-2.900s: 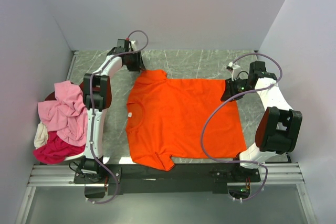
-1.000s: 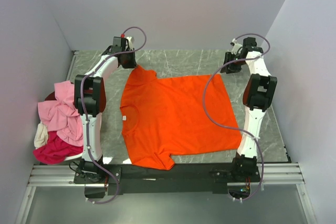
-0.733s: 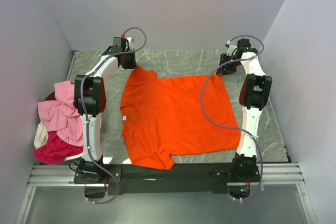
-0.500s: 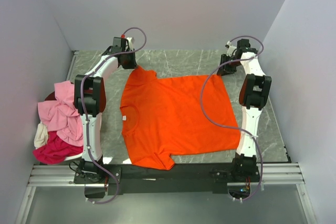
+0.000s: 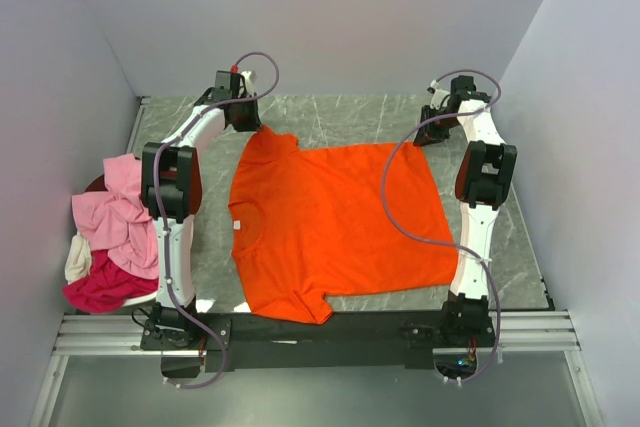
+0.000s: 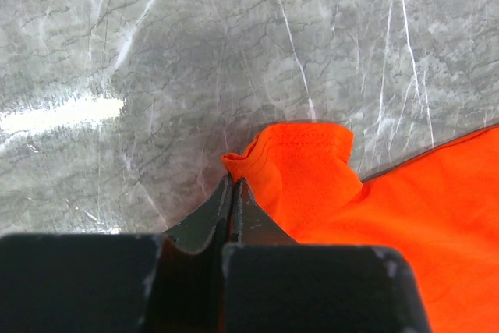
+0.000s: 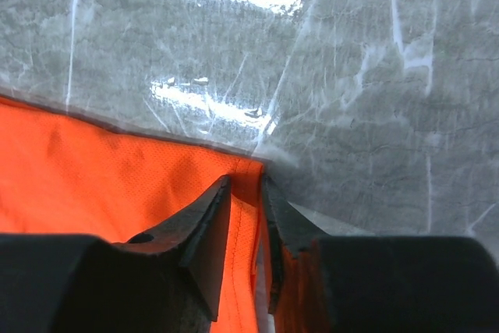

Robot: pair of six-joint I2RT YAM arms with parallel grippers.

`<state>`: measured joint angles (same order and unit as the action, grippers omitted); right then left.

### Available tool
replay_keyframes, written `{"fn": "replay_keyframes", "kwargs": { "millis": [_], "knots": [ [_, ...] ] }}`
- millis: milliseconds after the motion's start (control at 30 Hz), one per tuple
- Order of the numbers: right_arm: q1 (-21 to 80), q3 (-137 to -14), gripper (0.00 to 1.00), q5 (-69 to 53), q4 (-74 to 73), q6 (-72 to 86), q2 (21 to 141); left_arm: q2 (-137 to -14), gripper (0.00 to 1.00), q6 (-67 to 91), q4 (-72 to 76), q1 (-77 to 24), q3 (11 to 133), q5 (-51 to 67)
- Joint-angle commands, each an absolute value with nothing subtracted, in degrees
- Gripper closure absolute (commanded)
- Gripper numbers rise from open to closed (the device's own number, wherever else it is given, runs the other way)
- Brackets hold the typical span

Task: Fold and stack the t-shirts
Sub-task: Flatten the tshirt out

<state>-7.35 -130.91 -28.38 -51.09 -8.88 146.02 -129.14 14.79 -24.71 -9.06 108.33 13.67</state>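
**Me:** My left claw (image 6: 231, 193) is clamped tight on the far sleeve (image 6: 300, 165) of the orange t-shirt (image 5: 330, 227). It pinches the sleeve's edge a little above the worktop (image 6: 234, 52).

**Partner:** And your other one?

**Me:** My right claw (image 7: 245, 185) sits at the shirt's far hem corner, jaws a narrow gap apart with orange cloth between them. Whether they actually bite the cloth, I cannot tell.

**Partner:** How does the shirt lie?

**Me:** Spread flat across the middle of the worktop, collar toward my left and hem toward my right. Its small white label (image 5: 238, 226) shows at the neck.

**Partner:** And the rest? Are they in anything?

**Me:** They are heaped at the left edge, just beside my left arm. A pink t-shirt (image 5: 125, 212) lies on top and a magenta t-shirt (image 5: 100, 287) is at the near end. A cream t-shirt (image 5: 78, 259) peeks out by the wall. Whatever the heap sits in or on is mostly hidden under the cloth.
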Motion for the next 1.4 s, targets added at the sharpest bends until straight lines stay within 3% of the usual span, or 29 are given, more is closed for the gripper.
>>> {"fn": "replay_keyframes", "kwargs": {
  "millis": [0, 167, 200, 300, 1000, 1367],
  "knots": [
    [-6.42, -130.96, 0.71, -27.95, -53.7, -10.19, 145.54, -125.42, 1.0, 15.47, -23.82, -9.14, 108.37, 14.94],
    [-5.98, -131.66, 0.81, -27.51, -54.4, -10.37, 146.34, -125.59, 0.99, 15.47, -23.73, -9.14, 108.28, 15.03],
    [-5.98, -131.57, 0.9, -27.42, -54.23, -10.2, 146.16, -125.6, 0.99, 15.47, -23.82, -9.14, 108.28, 14.94],
    [-5.98, -130.87, 1.0, -26.54, -52.48, -10.02, 144.5, -125.51, 1.0, 15.47, -23.56, -9.14, 108.37, 15.21],
    [-5.71, -108.82, 1.0, -29.18, -37.27, -8.53, 114.98, -110.32, 1.0, 15.2, -17.67, -7.47, 98.89, 15.82],
    [-5.63, -104.85, 1.0, -30.15, -39.45, -10.45, 101.44, -100.38, 1.0, 15.82, -16.52, -7.29, 96.07, 15.91]
  ]
}}
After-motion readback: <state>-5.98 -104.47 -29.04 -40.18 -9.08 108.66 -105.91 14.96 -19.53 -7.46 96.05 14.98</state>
